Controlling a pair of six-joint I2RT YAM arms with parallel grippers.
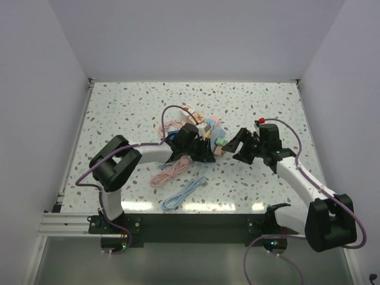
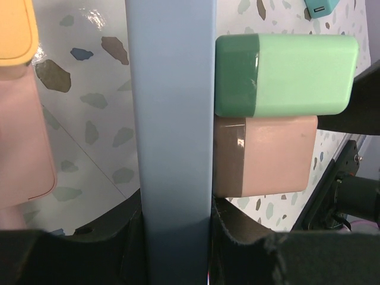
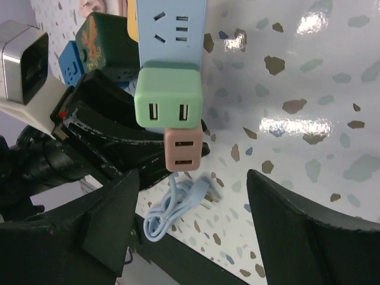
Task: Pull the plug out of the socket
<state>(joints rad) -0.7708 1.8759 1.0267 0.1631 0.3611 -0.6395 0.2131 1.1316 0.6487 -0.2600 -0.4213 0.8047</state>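
Note:
A pale blue power strip [image 2: 172, 119] stands upright between my left gripper's [image 2: 175, 237] fingers, which are shut on its sides. A mint-green plug [image 2: 285, 74] and a pink plug [image 2: 267, 154] below it are seated in the strip's face. In the right wrist view the green plug [image 3: 168, 98] and pink plug [image 3: 183, 148] face the camera, USB ports showing, with the strip [image 3: 172, 24] behind. My right gripper [image 3: 191, 184] is open wide and empty, a short way off the plugs. From above, the left gripper [image 1: 200, 148] and right gripper [image 1: 236, 145] flank the green plug [image 1: 219, 142].
A coiled light blue cable [image 1: 185, 193] and a pink cable [image 1: 168, 172] lie near the front. More adapters in orange and pink [image 1: 193, 113] cluster behind the strip. A dark green one [image 3: 101, 35] shows at the left. White walls enclose the table.

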